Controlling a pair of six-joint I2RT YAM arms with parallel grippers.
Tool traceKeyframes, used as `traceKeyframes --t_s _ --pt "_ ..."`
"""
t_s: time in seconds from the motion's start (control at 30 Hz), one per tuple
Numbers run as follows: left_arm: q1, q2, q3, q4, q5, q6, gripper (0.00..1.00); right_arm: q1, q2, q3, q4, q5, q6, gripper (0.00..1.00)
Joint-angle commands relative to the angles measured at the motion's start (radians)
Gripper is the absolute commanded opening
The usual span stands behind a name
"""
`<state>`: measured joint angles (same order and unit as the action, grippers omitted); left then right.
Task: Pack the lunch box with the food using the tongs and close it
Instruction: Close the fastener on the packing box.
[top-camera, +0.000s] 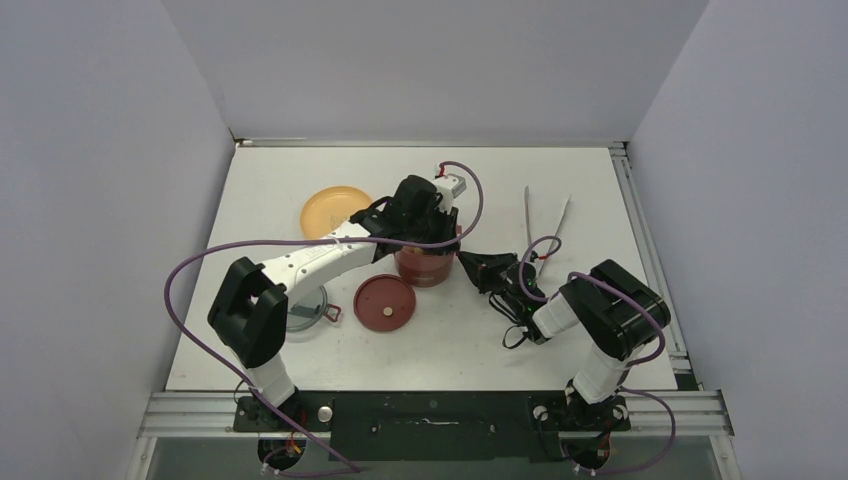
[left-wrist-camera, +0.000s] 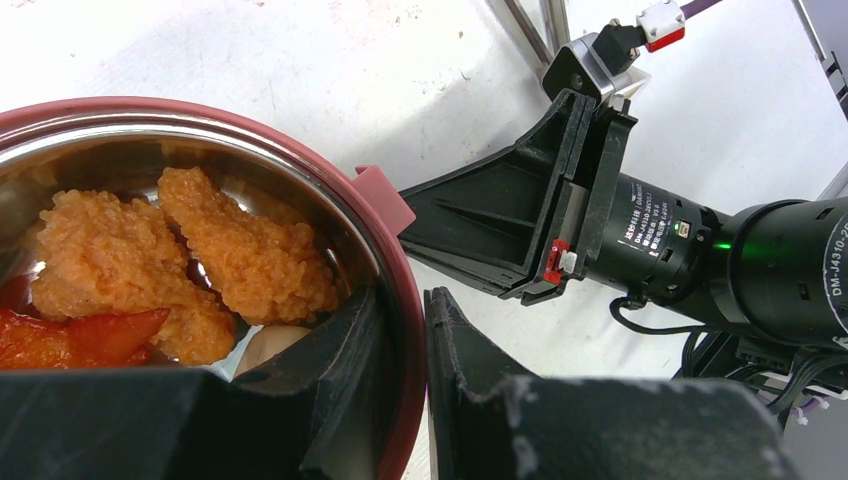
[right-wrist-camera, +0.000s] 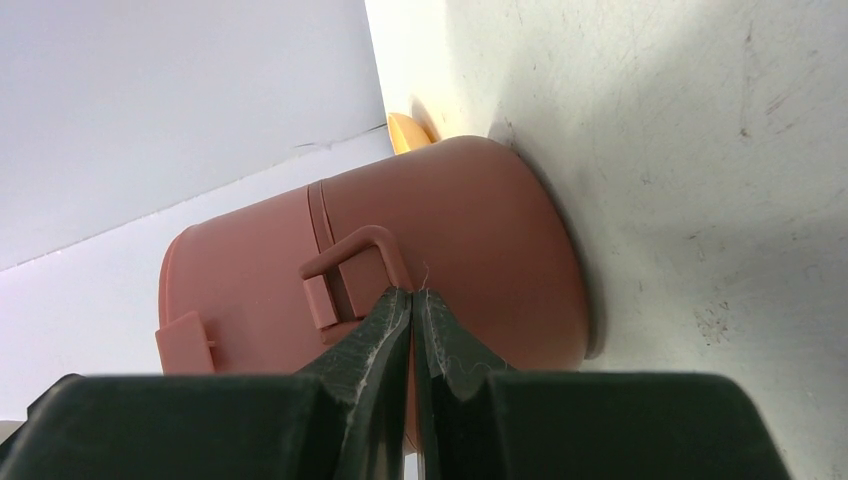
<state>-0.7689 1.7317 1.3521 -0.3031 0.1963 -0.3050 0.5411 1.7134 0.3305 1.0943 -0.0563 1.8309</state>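
The maroon lunch box (top-camera: 428, 268) stands mid-table as a stacked tower with its top tier uncovered. That tier holds the food (left-wrist-camera: 250, 255): breaded orange pieces, a red piece and a whitish one. My left gripper (left-wrist-camera: 405, 300) is shut on the lunch box rim (left-wrist-camera: 392, 245), one finger inside the tier and one outside. My right gripper (right-wrist-camera: 412, 292) is shut on the loop handle (right-wrist-camera: 352, 262) on the box's side wall (right-wrist-camera: 470, 220). The silver tongs (top-camera: 545, 222) lie on the table behind the right arm, untouched.
A flat maroon lid (top-camera: 385, 303) lies in front of the box. A grey translucent lid (top-camera: 305, 310) is partly hidden under the left arm. A yellow-orange plate (top-camera: 328, 212) sits behind and to the left. Purple cables loop over both arms.
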Motion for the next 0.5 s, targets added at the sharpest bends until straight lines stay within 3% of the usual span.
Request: traceKeyframes --t_s 0.0,0.27,0.47 --pt "-0.048 0.102 -0.057 -0.003 0.185 -0.059 0.0 0.122 0.007 0.081 0.152 -0.252 0.008 0.05" --pt "-0.049 0.099 -0.061 -0.004 0.179 -0.061 0.0 0.131 0.0 0.086 0.138 -0.241 0.0 0.05" --pt "-0.034 0.067 -0.056 -0.056 0.085 -0.044 0.0 0.127 -0.082 0.039 0.051 -0.183 -0.037 0.05"
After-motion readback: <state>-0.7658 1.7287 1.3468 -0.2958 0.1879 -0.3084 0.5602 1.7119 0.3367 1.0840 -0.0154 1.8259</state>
